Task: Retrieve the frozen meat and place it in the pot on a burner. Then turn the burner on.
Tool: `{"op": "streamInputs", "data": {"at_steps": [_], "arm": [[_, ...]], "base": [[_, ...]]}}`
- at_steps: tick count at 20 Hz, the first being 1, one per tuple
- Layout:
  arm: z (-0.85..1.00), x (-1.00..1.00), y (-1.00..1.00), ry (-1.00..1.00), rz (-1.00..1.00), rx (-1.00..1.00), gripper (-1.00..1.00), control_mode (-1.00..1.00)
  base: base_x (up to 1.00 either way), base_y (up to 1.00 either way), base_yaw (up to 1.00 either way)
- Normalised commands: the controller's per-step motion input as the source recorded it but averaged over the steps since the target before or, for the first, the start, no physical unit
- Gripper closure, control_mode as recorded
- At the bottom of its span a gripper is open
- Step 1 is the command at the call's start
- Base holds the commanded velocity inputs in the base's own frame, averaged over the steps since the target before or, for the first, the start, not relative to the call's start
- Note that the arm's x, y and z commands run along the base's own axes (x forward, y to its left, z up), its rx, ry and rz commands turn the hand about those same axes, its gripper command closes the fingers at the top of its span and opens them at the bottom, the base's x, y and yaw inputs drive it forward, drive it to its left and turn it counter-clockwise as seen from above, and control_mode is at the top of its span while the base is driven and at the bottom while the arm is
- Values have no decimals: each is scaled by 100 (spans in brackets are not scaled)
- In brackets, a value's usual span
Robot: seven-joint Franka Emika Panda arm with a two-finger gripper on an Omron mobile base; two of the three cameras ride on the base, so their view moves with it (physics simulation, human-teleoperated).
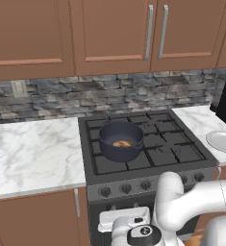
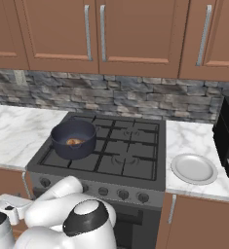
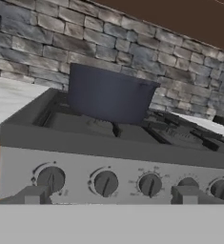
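Ana: Hand view looks low along the stove front: the claw (image 3: 108, 195) stands wide open, gripping nothing, facing the row of knobs (image 3: 105, 182).

Ben: And the frozen meat (image 1: 122, 143)?

Ana: It sits inside the pot (image 1: 120, 141), which rests on the front-left burner (image 1: 115, 161).

Ben: So the likely slip is the knob choice.

Ana: Yes. The knobs look alike; turning a neighbour would probably light a bare grate. Fingers closing off-centre might also slide round the knob without turning it.
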Motion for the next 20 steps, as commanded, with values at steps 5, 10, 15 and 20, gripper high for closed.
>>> {"op": "streamInputs", "data": {"at_steps": [5,10,15,20], "arm": [[0,0,0,0,-3,0,-100,-100],[-4,0,1,-2,0,0,-100,-100],[0,0,2,0,0,0,-100,-100],[-5,1,20,0,0,5,-100,-100]], "base": [[0,0,0],[0,0,0],[0,0,0],[0,0,0]]}}
